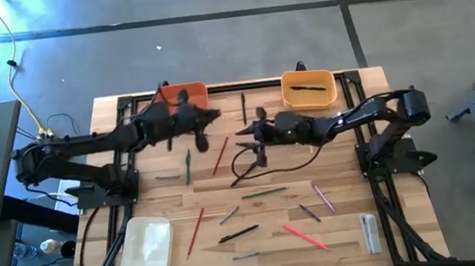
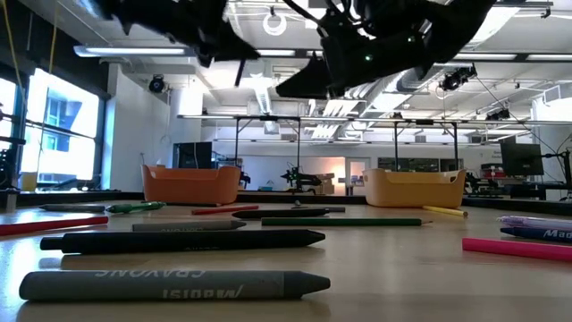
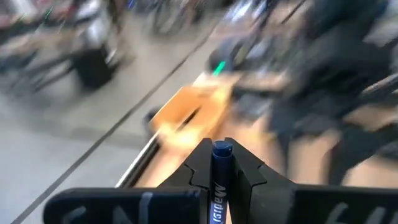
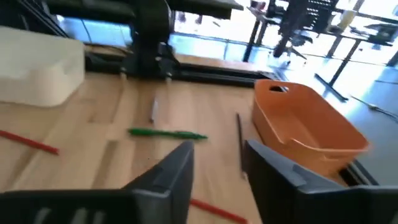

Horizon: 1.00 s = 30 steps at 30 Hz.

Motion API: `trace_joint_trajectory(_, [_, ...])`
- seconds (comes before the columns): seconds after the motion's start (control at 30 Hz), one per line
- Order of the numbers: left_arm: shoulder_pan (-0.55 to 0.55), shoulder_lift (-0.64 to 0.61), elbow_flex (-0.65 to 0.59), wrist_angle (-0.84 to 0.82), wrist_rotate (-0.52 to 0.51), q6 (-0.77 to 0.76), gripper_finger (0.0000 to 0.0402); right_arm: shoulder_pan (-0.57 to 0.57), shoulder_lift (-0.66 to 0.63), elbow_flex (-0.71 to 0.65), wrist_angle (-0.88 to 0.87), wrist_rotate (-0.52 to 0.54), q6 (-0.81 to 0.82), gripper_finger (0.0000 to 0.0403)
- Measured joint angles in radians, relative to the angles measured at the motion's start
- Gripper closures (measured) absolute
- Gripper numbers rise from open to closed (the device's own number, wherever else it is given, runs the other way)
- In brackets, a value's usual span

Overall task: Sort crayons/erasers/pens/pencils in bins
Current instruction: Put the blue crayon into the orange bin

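My left gripper (image 1: 210,116) hovers just in front of the orange bin (image 1: 184,95) at the far edge, shut on a dark blue crayon (image 3: 222,163). My right gripper (image 1: 243,132) stands open mid-table, facing it, with nothing between its fingers (image 4: 217,167). The yellow-orange bin (image 1: 308,89) at the far right holds a dark pen (image 1: 305,88). The white bin (image 1: 146,250) rests at the near left. A green pencil (image 4: 166,133) and a red pencil (image 1: 219,156) lie flat on the table below the grippers. My left gripper pinches the dark blue crayon between its two fingers (image 3: 245,177). The crayon lies across the fingers and hangs down from them. The fingers come nearly level from the table's left. The crayon is clear of the table.
Crayons, pencils and pens lie scattered over the near half: a grey crayon (image 2: 174,284), a black crayon (image 2: 183,240), a pink stick (image 1: 305,235), a red pencil (image 1: 196,231). A clear-grey block (image 1: 369,230) sits near right. A black cable (image 1: 241,164) loops under my right gripper.
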Motion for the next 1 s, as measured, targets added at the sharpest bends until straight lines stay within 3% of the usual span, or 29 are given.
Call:
trace_joint_trajectory(0.13, [0.099, 0.121, 0.177, -0.292, -0.111, 0.022, 0.0396, -0.002, -0.052, -0.014, -0.092, 0.028, -0.029, 0.0350])
trace_joint_trajectory(0.23, [0.188, 0.225, 0.276, -0.440, -0.119, 0.021, 0.0396, -0.002, -0.081, -0.044, -0.101, 0.027, -0.054, 0.0394])
trace_joint_trajectory(0.4, [0.325, 0.400, 0.387, -0.527, -0.105, 0.037, 0.0396, -0.006, -0.108, -0.096, -0.104, 0.031, -0.053, 0.0384])
trace_joint_trajectory(0.6, [0.460, 0.571, 0.495, -0.586, -0.046, 0.019, 0.0397, -0.006, -0.115, -0.110, -0.101, 0.034, -0.059, 0.0400])
trace_joint_trajectory(1.0, [0.490, 0.674, 0.550, -0.718, -0.007, -0.016, 0.0397, -0.006, -0.115, -0.110, -0.101, 0.034, -0.061, 0.0402])
